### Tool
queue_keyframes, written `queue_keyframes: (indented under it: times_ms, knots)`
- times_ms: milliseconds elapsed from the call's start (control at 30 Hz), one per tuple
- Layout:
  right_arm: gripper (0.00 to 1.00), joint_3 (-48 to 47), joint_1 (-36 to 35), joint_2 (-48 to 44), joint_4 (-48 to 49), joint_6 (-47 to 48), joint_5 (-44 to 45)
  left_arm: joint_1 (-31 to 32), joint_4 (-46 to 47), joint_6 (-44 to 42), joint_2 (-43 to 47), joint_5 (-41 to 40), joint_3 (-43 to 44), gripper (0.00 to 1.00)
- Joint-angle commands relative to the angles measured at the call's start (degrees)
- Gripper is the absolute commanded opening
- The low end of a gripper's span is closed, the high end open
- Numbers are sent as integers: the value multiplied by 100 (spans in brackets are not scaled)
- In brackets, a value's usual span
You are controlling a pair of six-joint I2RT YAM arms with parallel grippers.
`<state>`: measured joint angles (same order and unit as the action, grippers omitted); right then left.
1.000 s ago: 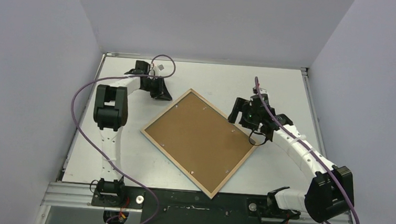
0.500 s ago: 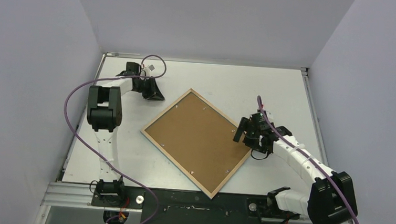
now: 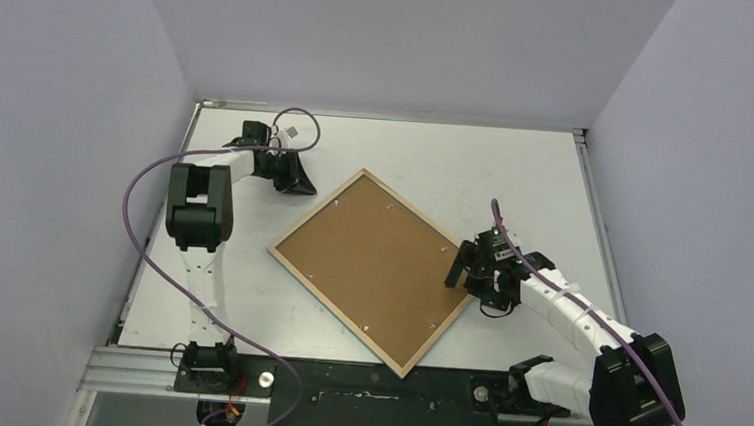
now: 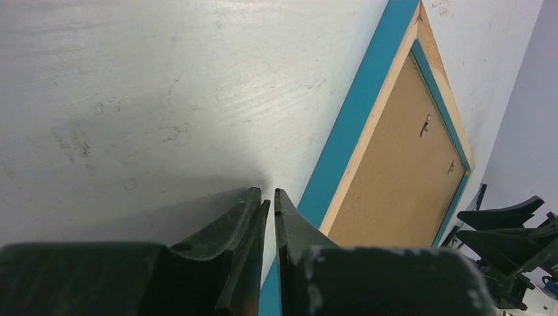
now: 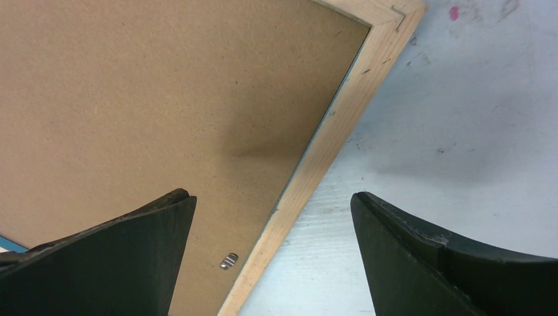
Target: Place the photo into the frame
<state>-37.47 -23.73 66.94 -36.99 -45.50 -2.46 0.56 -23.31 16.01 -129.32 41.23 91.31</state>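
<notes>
Frame (image 3: 338, 312): one, face-down; left gripper (image 4: 270, 195) closed, empty; right gripper (image 5: 271, 197) spread wide.

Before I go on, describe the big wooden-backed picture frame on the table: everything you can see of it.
The large rectangular picture frame lies flat, reverse side up, on the white table, turned diamond-wise. Its rim is light wood, its outer edge bright blue. A brown backing board fills it, with small metal tabs along the rim. The open right gripper hangs over its right-hand edge; the shut left gripper sits beside its far-left edge.
</notes>
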Motion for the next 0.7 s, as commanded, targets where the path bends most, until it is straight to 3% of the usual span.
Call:
queue_keyframes:
  times_ms: [0,233,667]
  knots:
    - [92,140,-27,207,653,-166,-231,74,87,22,478,232,-62,11]
    - [88,-665,32,1364,1465,176,-423,57,76,-11,534,315,-139,11]
    - [88,-3354,247,3946,2375,976,-655,-20,-603,-713,748,300,-423,8]
